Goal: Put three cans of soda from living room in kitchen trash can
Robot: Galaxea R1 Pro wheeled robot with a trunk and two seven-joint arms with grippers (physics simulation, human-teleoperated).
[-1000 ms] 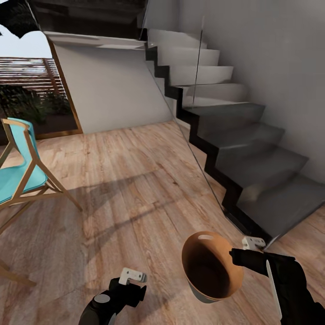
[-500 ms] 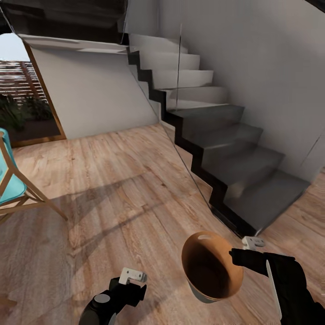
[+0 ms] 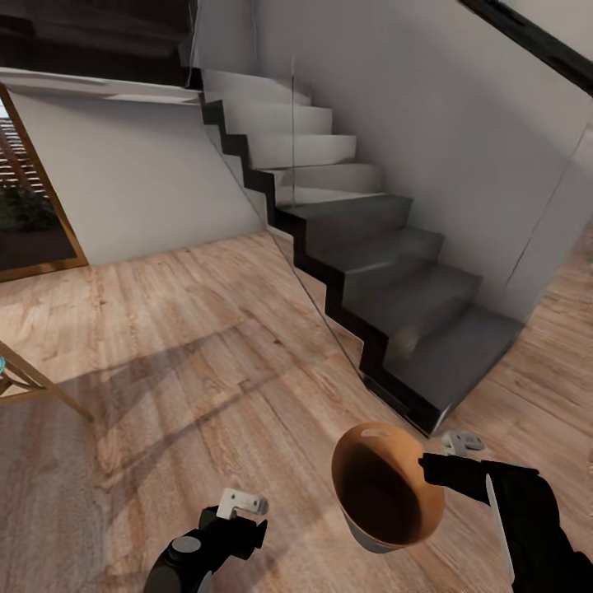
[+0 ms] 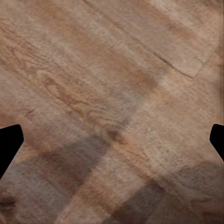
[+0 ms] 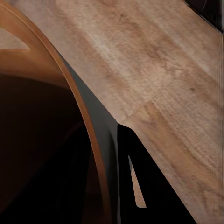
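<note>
Wood floor [image 3: 206, 346] and a dark staircase [image 3: 387, 280] lie ahead while the right pincer [image 3: 430, 471] pinches the rim of the tash can [image 3: 383, 486], seemingly light and rigid, tilted beside it, and the left pincer [image 3: 240, 504] hangs wide, empty.

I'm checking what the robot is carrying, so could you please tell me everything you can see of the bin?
The bin is a small round bucket, coppery brown, with a dark inside and a slot handle cut-out near its far rim. It looks empty as far as its inside shows. It hangs above the wood floor, tilted so its opening faces the head camera. The right gripper is shut on its rim, one finger outside the wall.
</note>
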